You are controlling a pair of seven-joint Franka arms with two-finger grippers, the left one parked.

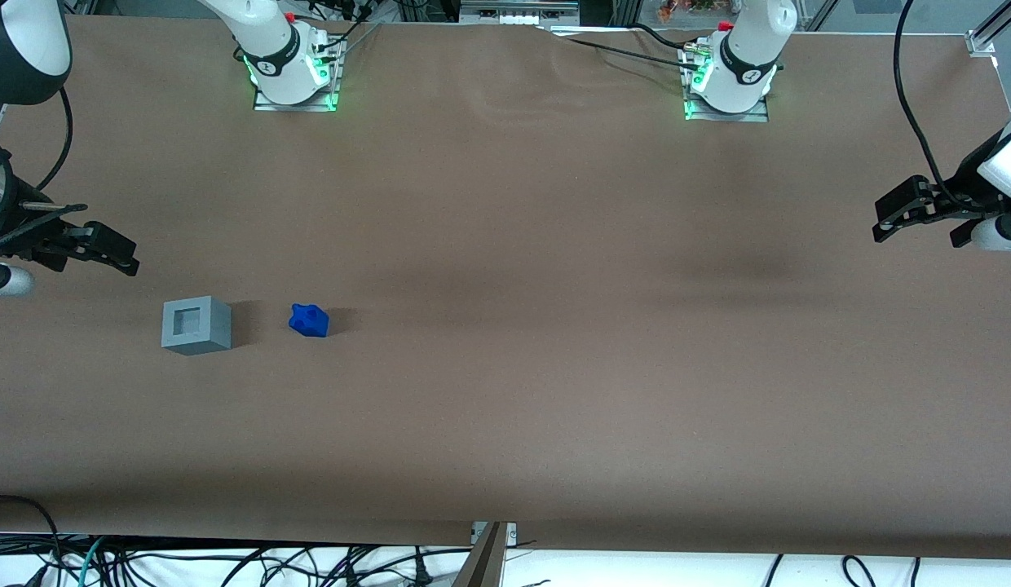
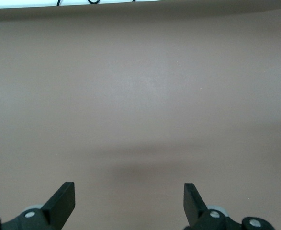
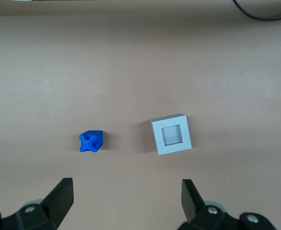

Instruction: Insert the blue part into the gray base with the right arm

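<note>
Your table (image 1: 554,244) is a flat brown sheet, nothing on it that matters but two parts, both toward the working arm's end. The right arm (image 1: 16,49) hangs high over that end, and its gripper (image 1: 106,249) sits above the table, a little farther from the front camera than the parts. The wrist view shows the gripper (image 3: 126,199) wide open and holding nothing, fingers (image 3: 61,194) spread well clear of both parts.

The gray base (image 1: 196,324) stands square on the table with its recess facing up and empty. The blue part (image 1: 309,320) lies just beside it, apart, not touching, on the side toward the parked arm.

You're at the reach step, I'd say, nothing picked yet. Center over the blue part first, not the base. Line the fingers up with its flat sides, since the knobby top (image 3: 88,140) looks like a poor grip surface. Come straight down, close low on the body.
</note>
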